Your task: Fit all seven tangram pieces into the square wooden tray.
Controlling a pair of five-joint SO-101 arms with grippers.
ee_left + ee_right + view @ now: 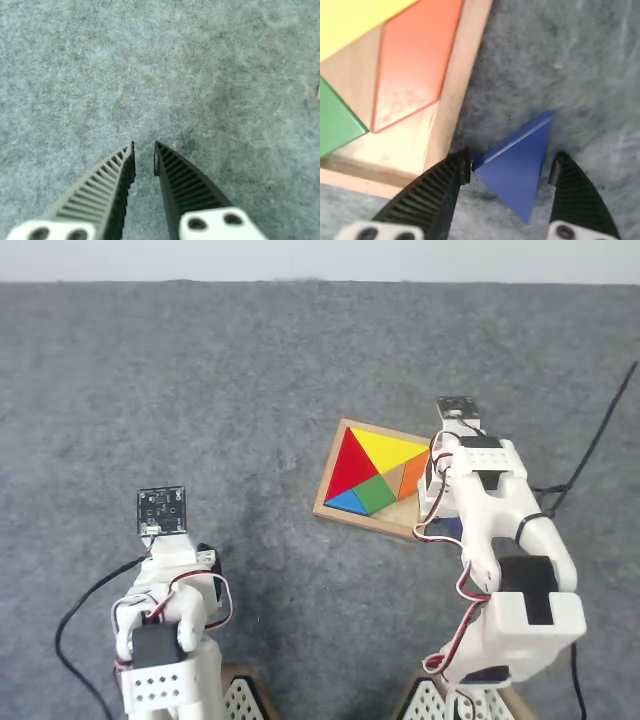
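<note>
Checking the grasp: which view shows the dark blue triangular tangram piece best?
The right wrist view: the dark blue triangular tangram piece lies on the grey carpet between the open fingers of the right hand, beside the square wooden tray. The high view catches a blue sliver under that arm; the left wrist view faces carpet.

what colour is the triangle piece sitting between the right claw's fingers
Dark blue. The triangle shows best in the right wrist view.
</note>
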